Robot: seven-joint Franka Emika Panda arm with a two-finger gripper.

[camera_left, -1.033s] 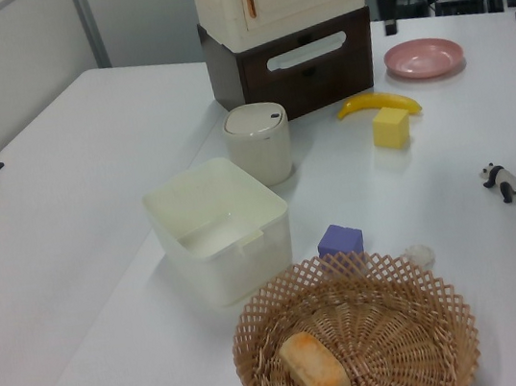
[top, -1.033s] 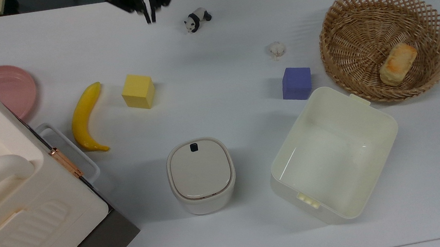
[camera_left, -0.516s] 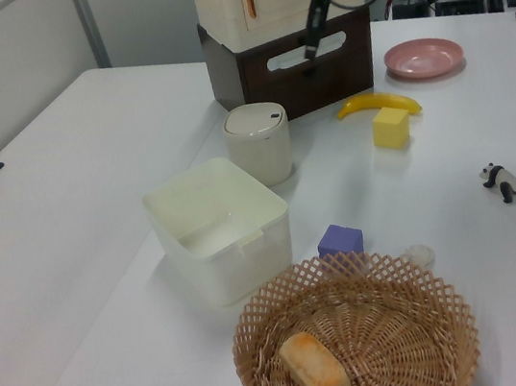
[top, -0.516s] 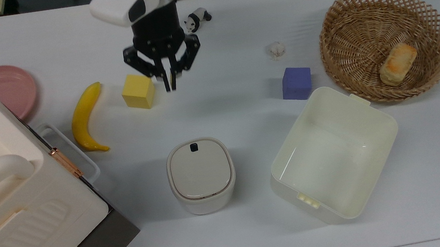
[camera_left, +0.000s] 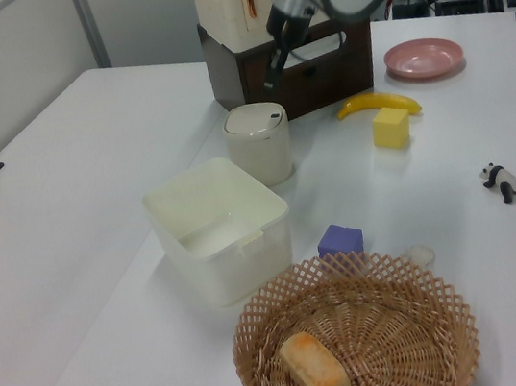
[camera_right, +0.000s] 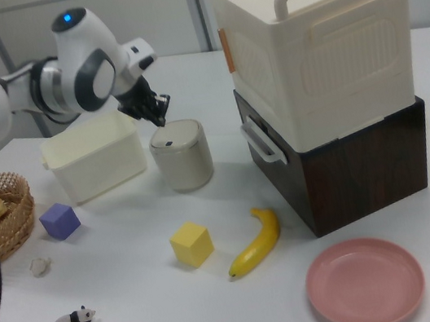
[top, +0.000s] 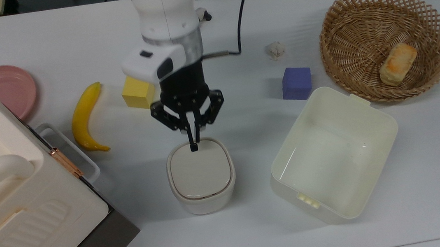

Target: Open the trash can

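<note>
The trash can (top: 201, 176) is set upright on a white table (top: 256, 227), between a stacked cream and dark-brown cabinet (top: 14, 205) and a lidless cream tub (top: 333, 154); grey partition walls are seen behind in the right view. Its lid is closed, with the black button (camera_right: 168, 144) at the rim facing the arm's side. The gripper (top: 193, 146), fingers slightly apart, is held at that button.

In the top view the trash can (top: 201, 175) stands near the table's (top: 27, 33) lower edge; the tub (top: 333, 154) is to its right; the basket (top: 387, 42) sits by the right edge; the banana (top: 84, 118) and plate (top: 7, 89) lie by the left edge.
</note>
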